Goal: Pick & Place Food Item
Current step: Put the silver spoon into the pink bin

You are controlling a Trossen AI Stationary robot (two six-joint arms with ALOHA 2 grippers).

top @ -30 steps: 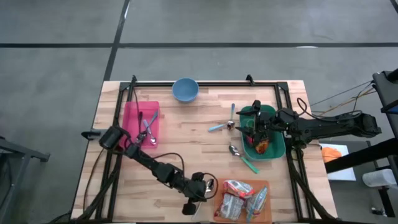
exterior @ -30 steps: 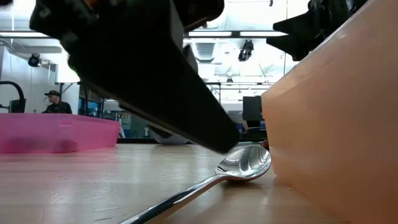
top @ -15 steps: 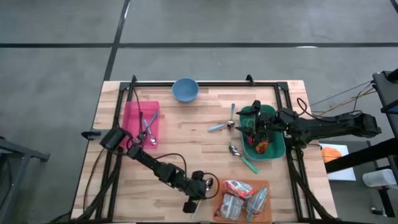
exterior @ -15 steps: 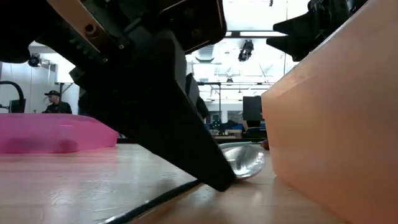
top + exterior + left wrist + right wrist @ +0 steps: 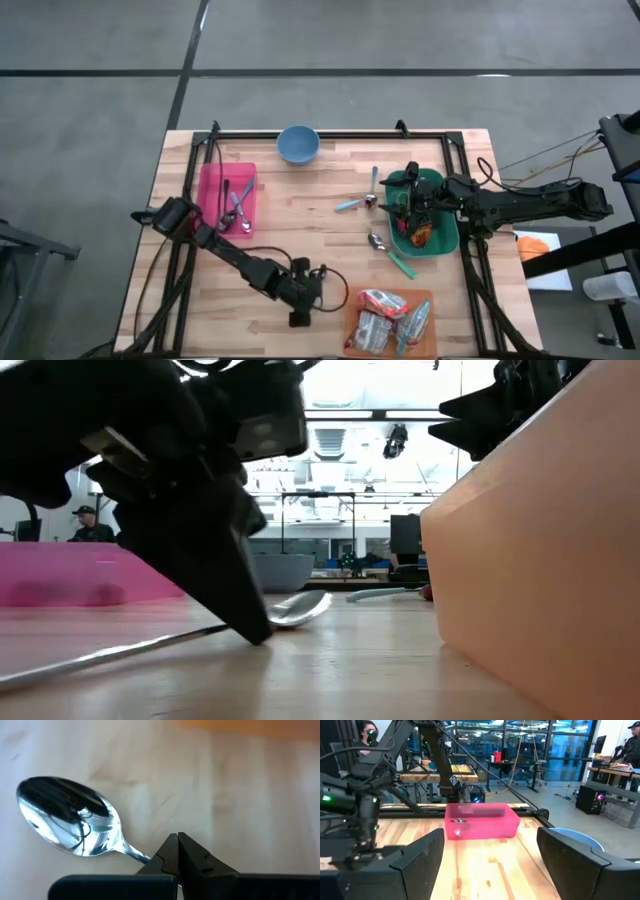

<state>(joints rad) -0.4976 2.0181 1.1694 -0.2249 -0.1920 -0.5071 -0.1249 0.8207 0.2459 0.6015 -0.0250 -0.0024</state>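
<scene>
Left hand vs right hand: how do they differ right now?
The left hand is shut, low over the bare wood at the table's front edge, its fingertips beside a spoon. The right hand is open, over the green tray on the right side, holding nothing. Both are dark and two-fingered.
</scene>
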